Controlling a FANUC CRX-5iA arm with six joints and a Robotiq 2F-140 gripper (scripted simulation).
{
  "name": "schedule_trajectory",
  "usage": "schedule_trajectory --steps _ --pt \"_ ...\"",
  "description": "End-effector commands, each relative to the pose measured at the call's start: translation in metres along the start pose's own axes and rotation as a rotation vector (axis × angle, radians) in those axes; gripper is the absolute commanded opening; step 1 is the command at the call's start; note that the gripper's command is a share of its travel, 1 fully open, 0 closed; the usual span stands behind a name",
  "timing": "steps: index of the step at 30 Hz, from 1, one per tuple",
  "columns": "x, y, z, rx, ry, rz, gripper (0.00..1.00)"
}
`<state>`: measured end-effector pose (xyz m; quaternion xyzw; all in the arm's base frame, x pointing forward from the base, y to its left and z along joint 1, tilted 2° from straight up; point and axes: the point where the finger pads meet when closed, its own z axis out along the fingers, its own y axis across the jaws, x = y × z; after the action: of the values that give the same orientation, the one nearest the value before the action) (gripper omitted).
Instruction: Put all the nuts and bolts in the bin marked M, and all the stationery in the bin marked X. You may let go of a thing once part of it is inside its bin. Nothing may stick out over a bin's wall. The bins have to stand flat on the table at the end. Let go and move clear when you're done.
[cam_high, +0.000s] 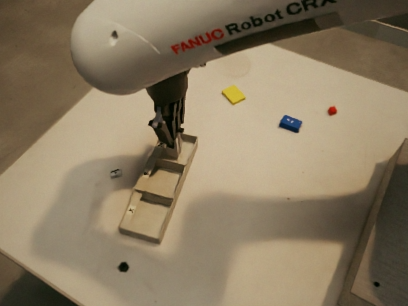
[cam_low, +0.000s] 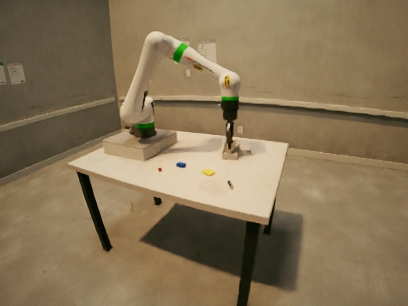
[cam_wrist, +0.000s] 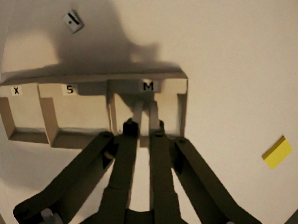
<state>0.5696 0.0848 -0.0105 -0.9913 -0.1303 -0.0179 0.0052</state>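
Bin row, long axis diagonal in top view, M end uppermost

FANUC Robot CRX on the white arm, X, S and M on the bins' labels
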Motion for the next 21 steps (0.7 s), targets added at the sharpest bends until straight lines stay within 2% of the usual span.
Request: schedule_trajectory --steps 1,11,21 --pt "0.0 0.0 0.0 0.0 0.0 0.0 0.15" --pt "0.0 0.0 0.0 0.0 0.0 0.0 0.15" --pt "0.0 0.0 -0.014 0.0 0.0 0.0 0.15"
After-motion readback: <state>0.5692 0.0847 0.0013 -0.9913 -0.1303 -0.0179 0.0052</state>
